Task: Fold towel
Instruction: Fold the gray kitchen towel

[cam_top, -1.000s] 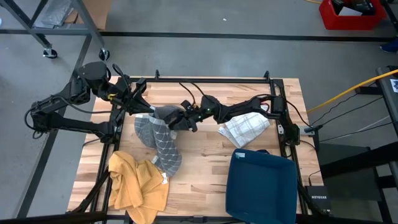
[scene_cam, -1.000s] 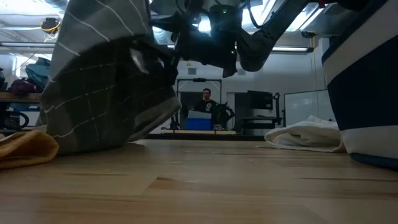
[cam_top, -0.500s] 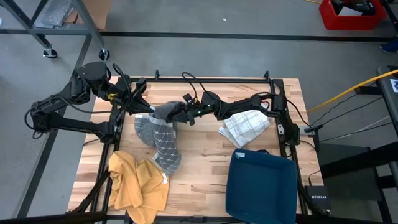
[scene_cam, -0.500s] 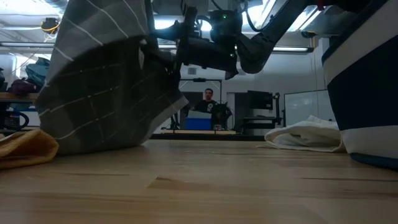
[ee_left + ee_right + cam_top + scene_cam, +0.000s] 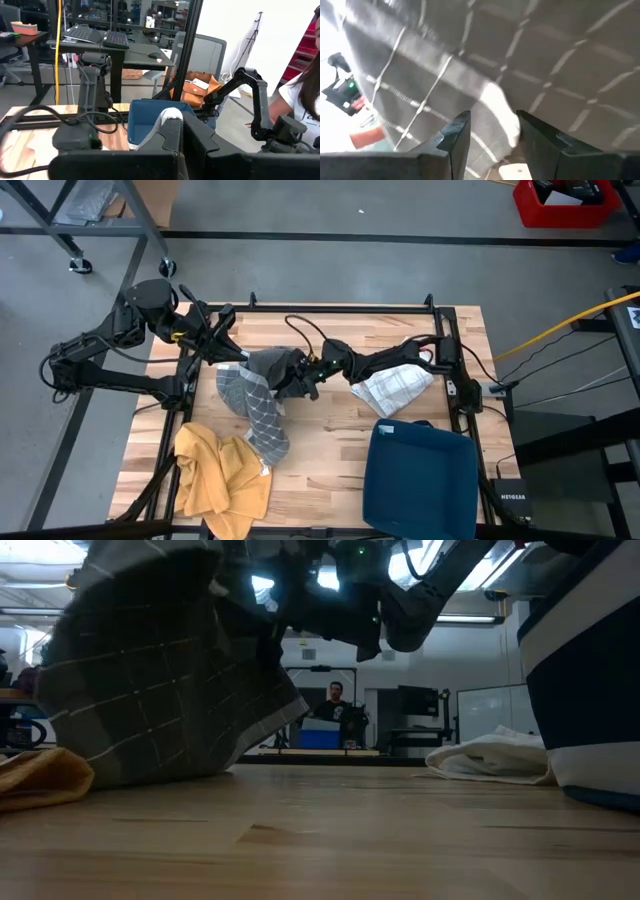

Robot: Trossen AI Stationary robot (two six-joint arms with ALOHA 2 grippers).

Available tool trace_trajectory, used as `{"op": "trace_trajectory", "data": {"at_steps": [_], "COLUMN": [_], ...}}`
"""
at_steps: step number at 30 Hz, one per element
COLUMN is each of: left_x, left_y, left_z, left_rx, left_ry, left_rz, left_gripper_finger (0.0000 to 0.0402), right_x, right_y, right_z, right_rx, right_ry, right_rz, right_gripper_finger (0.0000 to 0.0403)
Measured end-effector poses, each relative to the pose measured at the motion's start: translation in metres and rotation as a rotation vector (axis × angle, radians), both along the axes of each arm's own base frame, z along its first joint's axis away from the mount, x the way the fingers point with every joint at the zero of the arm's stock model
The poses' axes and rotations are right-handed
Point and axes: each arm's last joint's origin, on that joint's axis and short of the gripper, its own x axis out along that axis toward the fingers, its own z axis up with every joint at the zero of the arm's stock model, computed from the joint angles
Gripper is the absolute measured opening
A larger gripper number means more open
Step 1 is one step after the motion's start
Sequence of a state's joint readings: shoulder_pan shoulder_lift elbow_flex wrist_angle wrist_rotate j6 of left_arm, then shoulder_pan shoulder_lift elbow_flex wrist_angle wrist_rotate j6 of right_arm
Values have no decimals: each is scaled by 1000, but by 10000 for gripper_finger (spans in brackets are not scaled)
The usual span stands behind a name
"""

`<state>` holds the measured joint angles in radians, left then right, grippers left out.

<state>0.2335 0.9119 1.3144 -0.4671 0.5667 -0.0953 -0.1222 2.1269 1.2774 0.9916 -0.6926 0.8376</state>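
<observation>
Starting at the left of the table [image 5: 330, 442], the left gripper [image 5: 236, 356] sits clenched on a corner of the grey towel [image 5: 256, 402]; in the left wrist view a pale hem of the cloth pokes up from between its closed fingers [image 5: 172, 145]. From that pinch the towel hangs and trails toward the near side, its lower end resting on the wood just beside a yellow cloth [image 5: 215, 470] at the near-left corner. Moving right, the right gripper [image 5: 296, 378] reaches in from the right side to the towel's upper right part; its fingers [image 5: 452, 142] stand apart with cloth and a white hem between them, but I cannot tell whether they actually pinch it or only straddle it. Farther right lie a white checked cloth [image 5: 393, 387] and, nearer, a blue bin [image 5: 425, 480]. Judging by the deep slack folds in the low view, the towel [image 5: 160, 680] is light, soft and wholly limp, so it will sag wherever it is unsupported and will not hold a crease unless laid flat. It looks neither fragile nor slippery; the weave should give fingers good purchase. Best holds seem to be the hemmed edges and corners, one per gripper, well apart, so the cloth spreads taut between them.
</observation>
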Motion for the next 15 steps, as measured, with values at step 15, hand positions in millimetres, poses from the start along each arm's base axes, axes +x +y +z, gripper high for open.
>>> {"op": "trace_trajectory", "data": {"at_steps": [15], "left_x": [0], "left_y": [0], "left_z": [1], "left_rx": [25], "left_ry": [-14], "left_rz": [0], "left_gripper_finger": [0], "right_x": [3], "right_y": [17], "right_z": [0], "right_rx": [6], "right_ry": [-10], "right_rz": [-83], "right_gripper_finger": [163]}}
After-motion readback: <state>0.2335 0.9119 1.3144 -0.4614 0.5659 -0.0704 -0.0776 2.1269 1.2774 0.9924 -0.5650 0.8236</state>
